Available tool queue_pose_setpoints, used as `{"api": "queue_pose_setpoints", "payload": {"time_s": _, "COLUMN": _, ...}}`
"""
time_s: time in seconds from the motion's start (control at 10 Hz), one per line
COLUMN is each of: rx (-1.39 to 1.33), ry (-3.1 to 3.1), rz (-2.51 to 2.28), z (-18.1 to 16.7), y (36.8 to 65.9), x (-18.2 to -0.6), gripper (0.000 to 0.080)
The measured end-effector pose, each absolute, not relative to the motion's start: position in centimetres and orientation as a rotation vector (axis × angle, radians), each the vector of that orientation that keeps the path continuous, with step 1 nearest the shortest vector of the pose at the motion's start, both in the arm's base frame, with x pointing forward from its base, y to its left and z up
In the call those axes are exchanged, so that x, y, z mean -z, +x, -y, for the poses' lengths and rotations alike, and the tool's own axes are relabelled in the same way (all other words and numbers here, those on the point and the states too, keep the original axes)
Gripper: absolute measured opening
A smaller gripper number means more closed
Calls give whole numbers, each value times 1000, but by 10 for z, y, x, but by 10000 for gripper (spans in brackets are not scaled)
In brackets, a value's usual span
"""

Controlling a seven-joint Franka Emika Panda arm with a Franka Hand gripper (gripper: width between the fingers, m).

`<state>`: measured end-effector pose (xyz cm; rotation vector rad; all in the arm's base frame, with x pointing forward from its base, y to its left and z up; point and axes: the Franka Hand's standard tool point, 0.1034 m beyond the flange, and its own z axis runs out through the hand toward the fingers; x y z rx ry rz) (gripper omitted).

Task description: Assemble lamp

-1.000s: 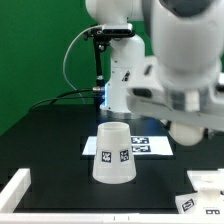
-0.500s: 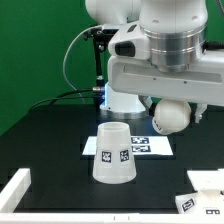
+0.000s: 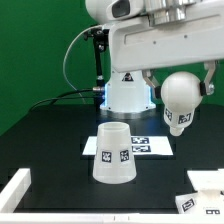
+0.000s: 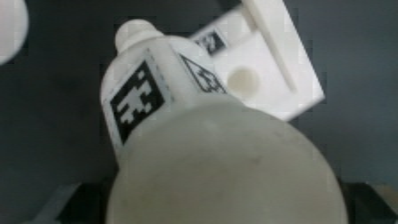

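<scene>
My gripper (image 3: 181, 84) is shut on the round-headed bulb (image 3: 180, 100) and holds it high above the table at the exterior view's right, stem pointing down. In the wrist view the bulb (image 4: 205, 150) fills the middle with a tag on its neck, and the gripper (image 4: 214, 205) shows only as dark fingers at the bulb's sides. The cone shade (image 3: 112, 153) stands on the table, wide end down, left of the bulb. The square-footed base (image 3: 208, 186) lies at the front right and shows beyond the bulb's stem in the wrist view (image 4: 270, 62).
The marker board (image 3: 152, 147) lies flat behind the shade. A white bracket edge (image 3: 14, 188) sits at the front left. The arm's pedestal (image 3: 125, 95) and a black cable stand at the back.
The arm has risen, carrying the bulb from low over the table to high above it. The shade and base have not moved.
</scene>
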<state>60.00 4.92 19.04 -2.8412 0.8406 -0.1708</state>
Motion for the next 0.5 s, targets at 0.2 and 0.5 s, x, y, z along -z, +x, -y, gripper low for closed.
{"api": "queue_pose_setpoints", "payload": {"time_s": 0.2, "rx": 316, "ry": -2837, "rz": -843, "z": -55, "y": 608, "x": -193, "gripper": 574}}
{"api": "queue_pose_setpoints", "payload": {"time_s": 0.5, "rx": 402, "ry": -2806, "rz": -856, "z": -61, "y": 614, "x": -193, "gripper": 574}}
